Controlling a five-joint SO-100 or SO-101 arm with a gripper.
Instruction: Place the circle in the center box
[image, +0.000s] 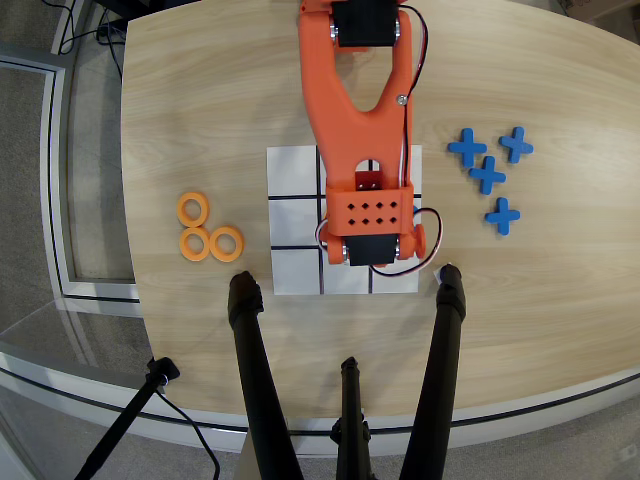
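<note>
The jaws are hidden beneath the orange arm (365, 190), so their state cannot be told. The center box (325, 222) is mostly covered. No ring is seen there; three orange rings (209, 229) lie left of the grid. Placement is judged in hand; a vertical lift is called for next.

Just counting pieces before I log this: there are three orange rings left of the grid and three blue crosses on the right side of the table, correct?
Not quite. The overhead view shows four blue crosses on the right side of the table, not three. The three orange rings left of the grid are as you said.
</note>
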